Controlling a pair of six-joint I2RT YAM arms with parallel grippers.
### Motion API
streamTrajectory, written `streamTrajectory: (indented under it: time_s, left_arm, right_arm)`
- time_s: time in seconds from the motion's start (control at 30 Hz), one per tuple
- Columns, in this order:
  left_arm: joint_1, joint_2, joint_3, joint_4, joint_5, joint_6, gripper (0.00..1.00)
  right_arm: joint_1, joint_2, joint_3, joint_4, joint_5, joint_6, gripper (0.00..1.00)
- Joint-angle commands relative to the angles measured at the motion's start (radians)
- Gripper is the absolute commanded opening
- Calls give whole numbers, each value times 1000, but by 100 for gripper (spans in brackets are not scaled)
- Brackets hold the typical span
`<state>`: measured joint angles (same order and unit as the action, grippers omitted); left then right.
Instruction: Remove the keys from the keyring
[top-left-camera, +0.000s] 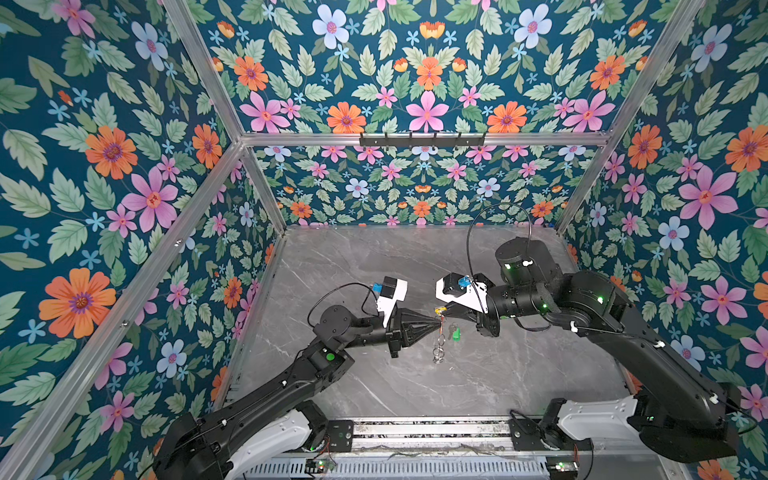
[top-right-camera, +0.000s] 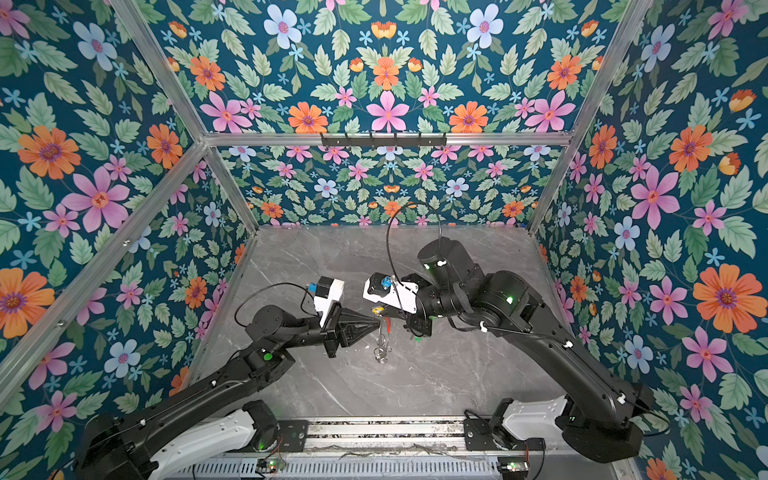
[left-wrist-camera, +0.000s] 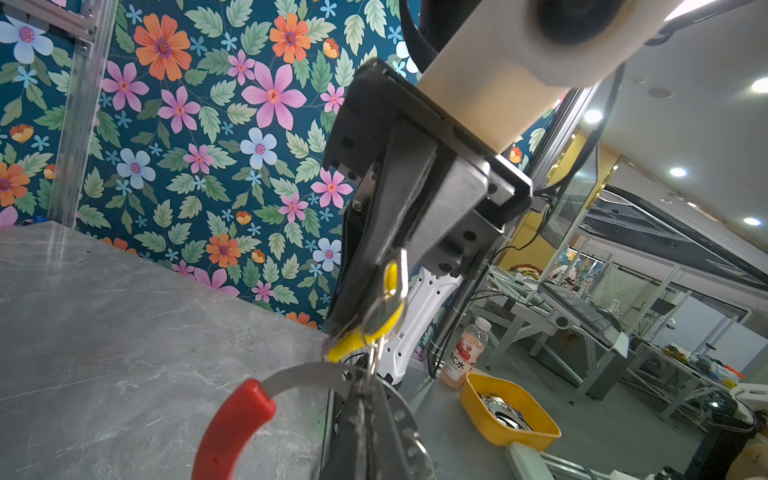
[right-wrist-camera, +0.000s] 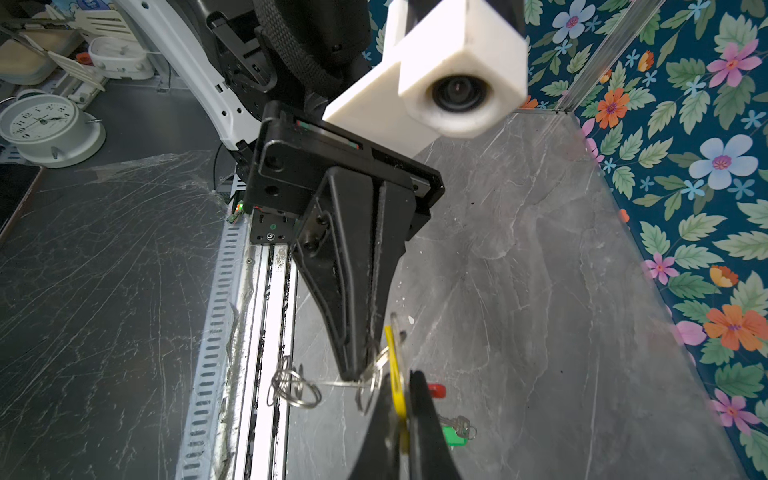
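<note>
Pincers are facing each other tip to tip over the grey marble desk (top-left-camera: 498, 374), just below the middle of both top views. The left pincer (top-left-camera: 435, 323) is reaching in from the left with its jaws pressed together on the thin rim of the keyring (left-wrist-camera: 291, 376). This grey hoop is standing on edge in a top view, running down the frame from the pincer tip. Its red arc (left-wrist-camera: 232, 428) is showing at the lower left of the left wrist view. A cluster of bare silver rings (top-left-camera: 437, 355) is dangling at the hoop's lower end, and it is showing left of centre near the bottom of the right wrist view (right-wrist-camera: 293, 386). The right pincer (top-left-camera: 446, 312) is coming in from the right, its jaws squeezed together on the yellow-tagged key (left-wrist-camera: 388, 316), pinching the yellow tag flat between them. A small silver ring (left-wrist-camera: 376, 353) is sitting between that tag and the hoop. The green-tagged key (top-left-camera: 456, 333) is sitting just right of the hoop in a top view and at the lower right of the right wrist view (right-wrist-camera: 455, 434), close to the red arc. Whether it is hanging from the hoop or resting on the desk cannot be told.
</note>
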<state>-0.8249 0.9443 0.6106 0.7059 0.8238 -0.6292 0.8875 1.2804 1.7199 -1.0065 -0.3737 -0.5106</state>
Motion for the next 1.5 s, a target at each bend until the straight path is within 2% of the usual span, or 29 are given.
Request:
streamTrajectory:
  time_s: [0.0,0.3,0.43,0.53,0.73,0.97,1.17,1.47]
  left_arm:
    - [4,1,14,-101,38,25,0]
    - [5,-15,21,-128,16,39,0]
    - [6,-9,8,-84,18,15,0]
    - [5,-5,2,-57,18,2,0]
    - [5,-2,-8,-19,9,-17,0]
    - [5,-3,-43,92,-7,-65,0]
    - [5,-13,-94,214,-64,-95,0]
    - [7,5,-179,471,-205,-112,0]
  right_arm:
    - [7,2,7,72,-31,-11,0]
    - [10,-8,-8,96,-25,-9,0]
    - [10,-11,-7,100,-24,-7,0]
    - [10,-6,-3,104,-21,-2,13]
    - [11,0,1,106,-24,8,30]
    - [22,21,-2,102,-30,15,33]
    - [22,27,-9,152,-14,48,37]
    - [22,-32,-54,344,27,235,44]
